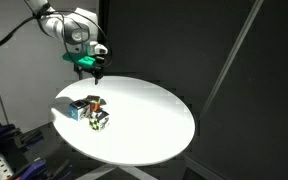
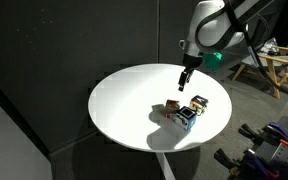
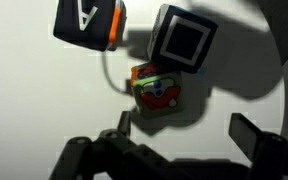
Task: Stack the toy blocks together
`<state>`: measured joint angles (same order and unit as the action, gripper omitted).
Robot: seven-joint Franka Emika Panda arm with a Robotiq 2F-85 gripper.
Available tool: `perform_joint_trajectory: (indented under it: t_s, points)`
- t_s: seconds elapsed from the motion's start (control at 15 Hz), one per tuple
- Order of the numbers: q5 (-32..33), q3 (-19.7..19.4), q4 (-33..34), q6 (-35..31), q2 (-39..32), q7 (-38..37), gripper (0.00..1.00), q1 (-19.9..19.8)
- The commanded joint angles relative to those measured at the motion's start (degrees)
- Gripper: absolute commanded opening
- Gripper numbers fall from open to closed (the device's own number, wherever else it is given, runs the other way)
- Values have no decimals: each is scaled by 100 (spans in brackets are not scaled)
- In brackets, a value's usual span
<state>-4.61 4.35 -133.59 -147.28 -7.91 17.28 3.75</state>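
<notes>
Round white table (image 1: 154, 125) bears three printed cubes (image 1: 89, 108).

In an exterior view the gripper (image 1: 92, 74) hangs over the round white table (image 1: 154, 115), its fingers pointing down with nothing between them. Below the fingertips, and well apart from them, the three toy blocks (image 1: 89, 110) sit huddled together on the tabletop. The blue-and-white block (image 1: 75, 108) lies nearest the rim.

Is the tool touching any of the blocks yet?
Apart. In an exterior view the open tool hangs clear of the blocks, with a strip of bare table showing between them.
</notes>
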Motion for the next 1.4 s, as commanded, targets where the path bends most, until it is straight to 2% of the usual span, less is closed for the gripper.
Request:
perform_joint_trajectory:
  t_s: [0.0, 0.8, 1.33]
  points:
    - [-7, 103, 351, 138, -326, 4, 100, -40]
    - [324, 188, 1243, 49, -1494, -119, 100, -23]
    - [468, 211, 1586, -8, -2000, -52, 100, -56]
